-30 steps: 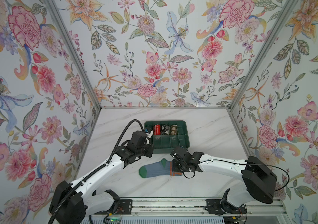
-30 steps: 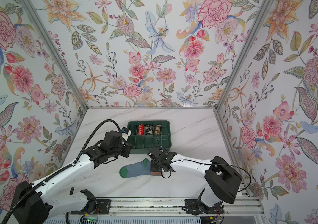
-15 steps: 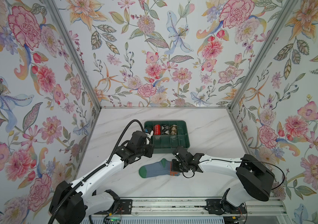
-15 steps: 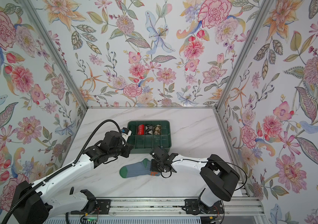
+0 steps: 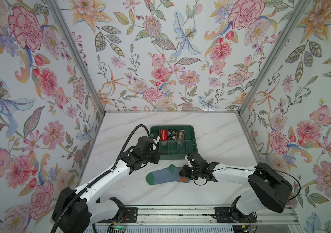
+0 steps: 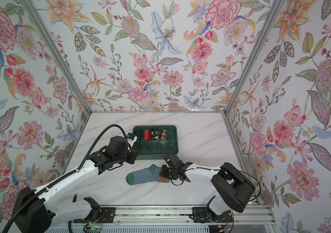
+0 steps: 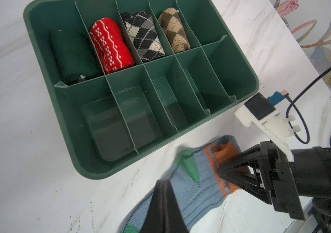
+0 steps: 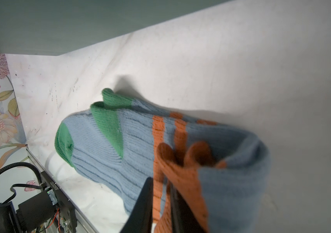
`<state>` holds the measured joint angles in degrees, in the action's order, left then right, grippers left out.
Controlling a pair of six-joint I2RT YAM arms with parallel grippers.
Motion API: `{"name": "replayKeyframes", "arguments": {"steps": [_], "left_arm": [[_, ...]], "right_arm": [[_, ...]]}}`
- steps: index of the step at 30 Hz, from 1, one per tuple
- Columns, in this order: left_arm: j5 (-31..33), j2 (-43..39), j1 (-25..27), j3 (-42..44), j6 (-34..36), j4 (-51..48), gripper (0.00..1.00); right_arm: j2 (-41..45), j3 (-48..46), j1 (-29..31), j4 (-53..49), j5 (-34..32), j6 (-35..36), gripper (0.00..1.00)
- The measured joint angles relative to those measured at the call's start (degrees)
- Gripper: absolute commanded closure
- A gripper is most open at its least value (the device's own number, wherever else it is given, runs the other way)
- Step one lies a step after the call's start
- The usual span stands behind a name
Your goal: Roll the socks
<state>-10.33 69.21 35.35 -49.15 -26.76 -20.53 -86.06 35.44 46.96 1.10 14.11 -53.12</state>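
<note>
Bright, even, diffuse overhead light in both top views; soft faint shadows under the arms. Sharp focus, walls splayed by wide-angle distortion. Right wrist view dimmer, near fabric blurred; left wrist view crisp.

A white marble-patterned tabletop point(image 5: 211, 131) with faint grey veins served as the floor of the enclosure; three upright panels of floral wallpaper point(image 5: 160, 60), printed with pink, orange and blue blooms on a pale ground, rose from its far edge and both sides; silver aluminium corner posts point(image 5: 75, 58) ran up from the far corners of the tabletop, joining the panels; a silver metal rail point(image 5: 170, 214) lay along the tabletop's near edge; the light was even and soft, casting only faint shadows on the tabletop.
</note>
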Motion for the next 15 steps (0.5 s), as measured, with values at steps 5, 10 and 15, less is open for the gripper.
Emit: {"name": "replayKeyframes", "arguments": {"steps": [5,10,15], "left_arm": [[-0.26,0.46,0.0,0.0,0.24,0.02,1.0],[-1.64,0.66,0.0,-0.02,0.83,0.02,1.0],[-3.13,0.7,0.85,-0.24,1.53,0.09,1.0]], "right_arm": [[2.89,1.29,-0.15,-3.78,0.44,1.62,0.72],[6.99,5.25,-0.85,-9.2,0.31,3.58,0.7],[13.79,6.51,-3.67,-14.73,-1.36,4.52,0.71]]}}
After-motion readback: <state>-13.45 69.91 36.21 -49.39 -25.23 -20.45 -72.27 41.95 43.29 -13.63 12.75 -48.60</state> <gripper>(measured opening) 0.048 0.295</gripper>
